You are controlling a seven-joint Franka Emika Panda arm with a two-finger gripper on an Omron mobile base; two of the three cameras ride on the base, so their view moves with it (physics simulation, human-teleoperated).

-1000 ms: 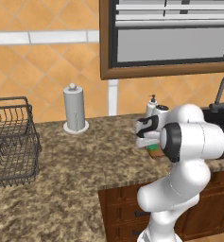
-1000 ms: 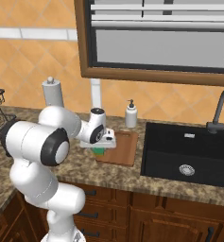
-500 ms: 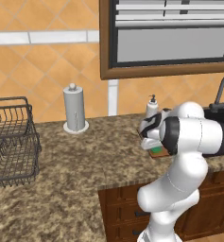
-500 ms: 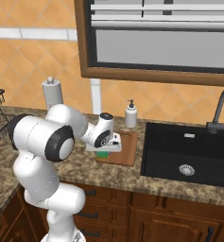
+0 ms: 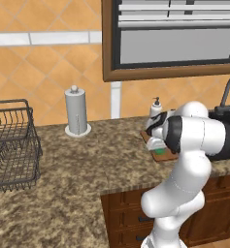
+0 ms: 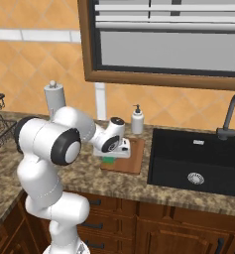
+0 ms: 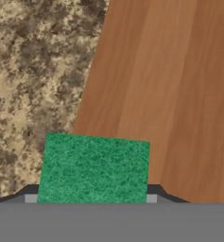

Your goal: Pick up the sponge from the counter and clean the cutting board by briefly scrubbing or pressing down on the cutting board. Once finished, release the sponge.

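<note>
My gripper [image 6: 110, 156] is shut on the green sponge [image 6: 108, 159] and holds it low over the reddish-brown cutting board [image 6: 132, 158], at the board's left near corner. In the hand view the sponge [image 7: 93, 168] sits between the dark fingertips [image 7: 153, 191], with the board [image 7: 170, 94] spreading out beyond it and the speckled counter [image 7: 33, 71] to one side. From the left base view the sponge [image 5: 160, 151] peeks out under the hand, resting on or just above the board [image 5: 169, 156]. Whether it presses on the wood is hidden by the hand.
A soap dispenser [image 6: 137, 120] stands behind the board near the wall. The black sink [image 6: 198, 158] with its faucet [image 6: 233, 116] lies right of the board. Further left on the counter are a paper towel holder [image 5: 76, 110] and a wire rack [image 5: 12, 145].
The hand has moved right and slightly down with the sponge, from above the board's edge to low on the board. The base and the other things have stayed put.
</note>
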